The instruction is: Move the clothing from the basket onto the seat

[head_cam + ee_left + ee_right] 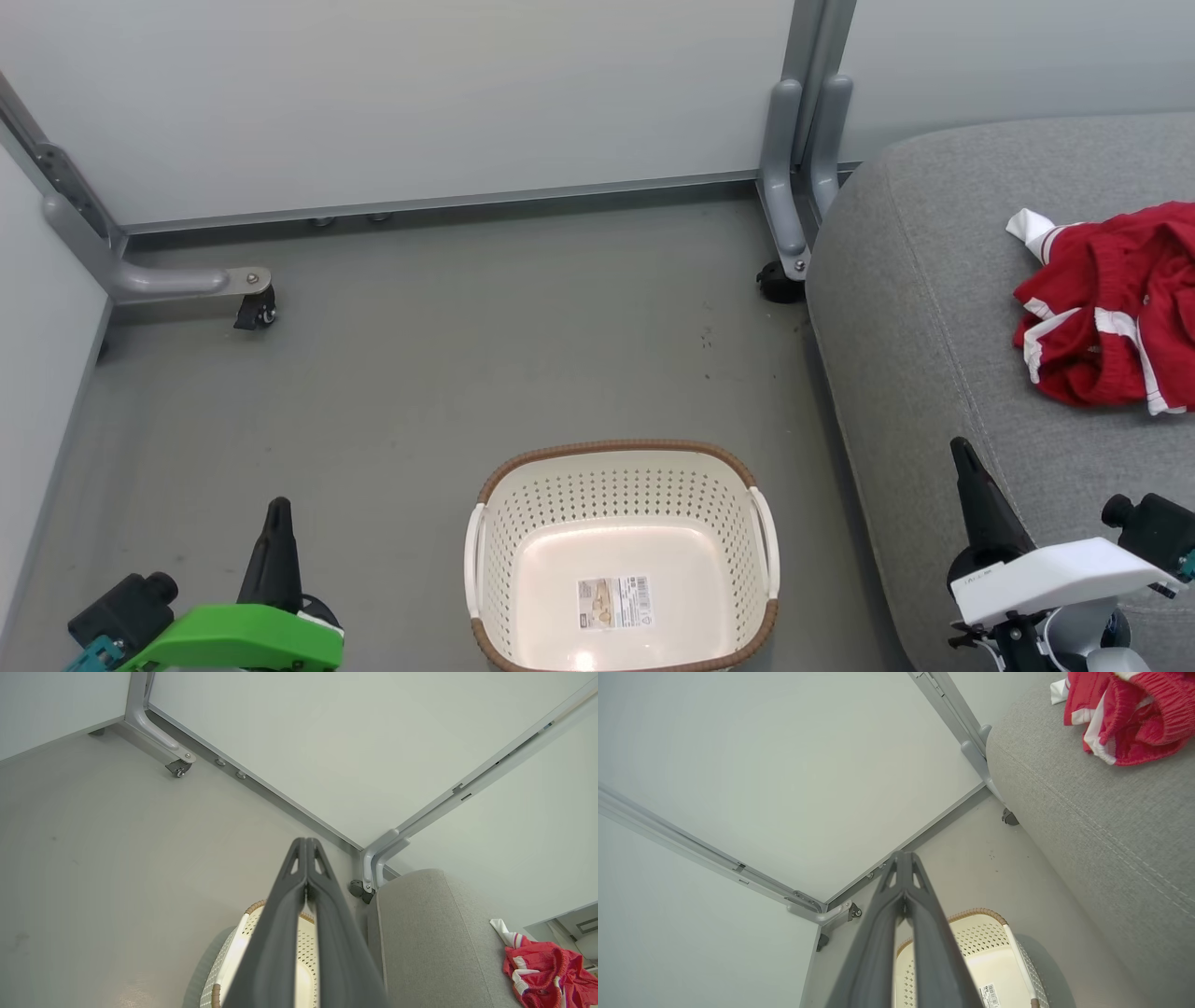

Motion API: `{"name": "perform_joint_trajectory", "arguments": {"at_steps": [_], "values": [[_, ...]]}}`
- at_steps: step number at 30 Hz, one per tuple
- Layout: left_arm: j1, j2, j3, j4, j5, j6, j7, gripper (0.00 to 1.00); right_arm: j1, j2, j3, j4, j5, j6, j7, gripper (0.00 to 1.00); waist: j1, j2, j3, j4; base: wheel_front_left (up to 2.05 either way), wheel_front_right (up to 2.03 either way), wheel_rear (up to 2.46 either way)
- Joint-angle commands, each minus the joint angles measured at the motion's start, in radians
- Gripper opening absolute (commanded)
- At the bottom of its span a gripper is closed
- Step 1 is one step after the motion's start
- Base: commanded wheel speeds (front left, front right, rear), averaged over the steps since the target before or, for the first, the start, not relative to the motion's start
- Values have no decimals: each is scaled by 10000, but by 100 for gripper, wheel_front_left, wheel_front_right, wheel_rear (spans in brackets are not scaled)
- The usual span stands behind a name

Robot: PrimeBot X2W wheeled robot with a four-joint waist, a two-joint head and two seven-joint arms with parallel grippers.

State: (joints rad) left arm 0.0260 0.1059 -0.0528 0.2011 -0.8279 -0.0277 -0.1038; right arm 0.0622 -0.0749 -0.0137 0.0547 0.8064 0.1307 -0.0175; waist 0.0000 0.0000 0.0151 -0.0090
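On the seat point(934, 373), the clothing point(1111, 308) is lying bunched, well apart from the basket point(616, 446) | basket is sitting on the floor point(420, 355) with no garment inside, so you're likely done | left gripper point(277, 509) and right gripper point(962, 453) are idling pinched together, gripping nothing, since nothing needs carrying.

This looks like a staged domestic corner inside a lab or test studio, not a lived-in home. Plain pale partition panels point(420, 93) meet at the corners and close the space in. They sit in grey metal frames whose splayed feet point(177, 278) rest on small black castors point(257, 313), as rolling screens do. The floor point(420, 373) is bare, smooth grey sheet, lightly scuffed. The homely props are few: a grey upholstered seat point(915, 327), a perforated laundry basket point(616, 448) with a shop label point(613, 602) inside, and red clothing point(1111, 308) crumpled on the cushion.
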Motion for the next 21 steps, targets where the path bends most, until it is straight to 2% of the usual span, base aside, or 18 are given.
{"name": "perform_joint_trajectory", "arguments": {"at_steps": [1, 21], "values": [[-328, -16, 129, -75, -361, -104, 68, 0, -274, -69, -27, -34, 370, 1, 30, 0, 0, 0, -2, 2, 0, 0, 0], [-668, -151, 577, 77, -2655, -397, 689, 0, -729, -119, -145, 540, 2856, 2, 270, 0, 0, 0, -29, 22, 0, 0, 0]]}}
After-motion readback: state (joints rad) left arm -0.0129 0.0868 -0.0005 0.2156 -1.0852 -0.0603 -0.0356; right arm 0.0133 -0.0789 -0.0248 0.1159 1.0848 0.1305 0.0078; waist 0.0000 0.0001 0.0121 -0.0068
